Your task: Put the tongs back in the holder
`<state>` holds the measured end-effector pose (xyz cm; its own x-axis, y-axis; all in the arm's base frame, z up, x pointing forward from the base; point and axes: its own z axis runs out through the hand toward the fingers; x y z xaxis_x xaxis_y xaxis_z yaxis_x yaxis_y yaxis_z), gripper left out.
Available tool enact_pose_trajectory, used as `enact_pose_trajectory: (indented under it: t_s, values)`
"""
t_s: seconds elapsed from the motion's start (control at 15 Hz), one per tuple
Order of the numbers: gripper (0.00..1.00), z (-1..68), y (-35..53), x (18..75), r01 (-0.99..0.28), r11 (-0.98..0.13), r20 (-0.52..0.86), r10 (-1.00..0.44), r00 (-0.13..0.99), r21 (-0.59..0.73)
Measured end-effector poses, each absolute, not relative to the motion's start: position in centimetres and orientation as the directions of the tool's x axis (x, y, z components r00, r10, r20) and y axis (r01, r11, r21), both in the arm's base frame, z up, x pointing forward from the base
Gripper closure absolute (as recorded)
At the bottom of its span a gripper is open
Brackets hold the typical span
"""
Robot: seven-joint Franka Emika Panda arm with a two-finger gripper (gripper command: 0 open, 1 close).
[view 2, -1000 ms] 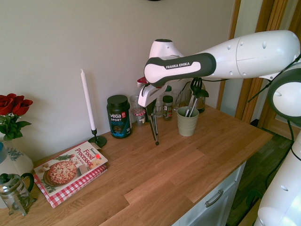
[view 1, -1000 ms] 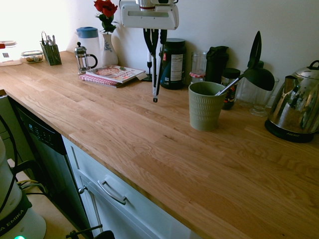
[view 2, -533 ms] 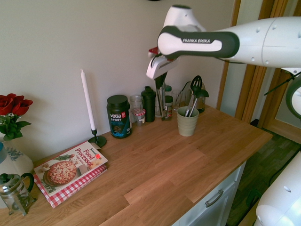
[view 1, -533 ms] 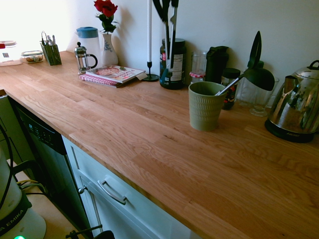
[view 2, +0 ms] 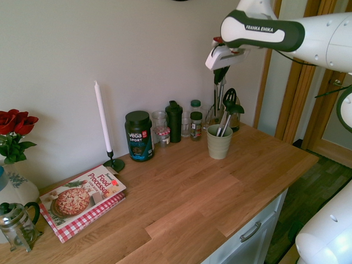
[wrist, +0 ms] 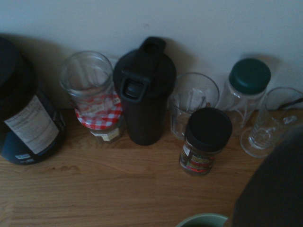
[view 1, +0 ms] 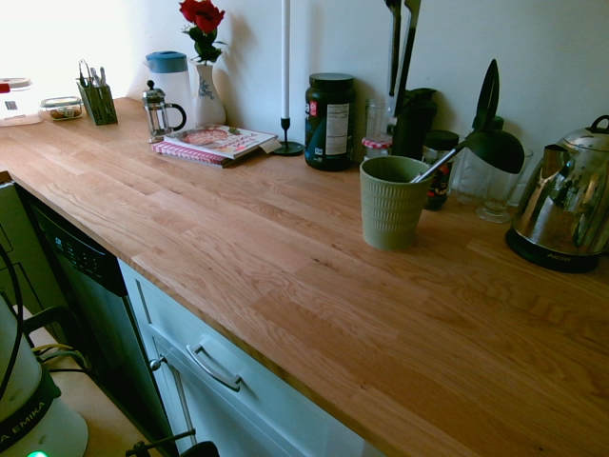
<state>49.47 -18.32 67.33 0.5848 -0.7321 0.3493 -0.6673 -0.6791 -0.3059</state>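
- I have the gripper (view 2: 219, 74) high over the back edge of the counter (view 1: 285, 257), fingers clamped on the tongs (view 2: 218, 93), which hang roughly upright with their tips down.
- From the first exterior view, only the lower part of the tongs (view 1: 400, 48) shows, dropping in from the top of the picture, behind and above the holder (view 1: 391, 202).
- The tips are not yet inside the holder (view 2: 219, 142); I judge the lift and carry mostly done, with final alignment over the rim, the descent and the release left.
- The holder already carries a black ladle (view 1: 481, 133) leaning toward the kettle (view 1: 566, 200), so free room is on the other side of the rim.
- Against half a second ago, the arm has travelled along the back edge away from the candle (view 2: 103, 118) and protein tub (view 2: 138, 136), and risen; the tongs now hang nearly over the holder.
- Nothing else on the counter has shifted.
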Motion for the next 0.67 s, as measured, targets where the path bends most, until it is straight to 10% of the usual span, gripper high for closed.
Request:
enact_pose_trajectory:
  t_s: [0.6, 0.67]
  values:
    - [1.00, 53.7, -19.2, 48.6, -0.672, -0.669, 0.252, -0.742, 0.621, -0.316]
    - [0.00, 53.0, -19.3, 48.4, -0.673, -0.669, 0.250, -0.742, 0.622, -0.313]
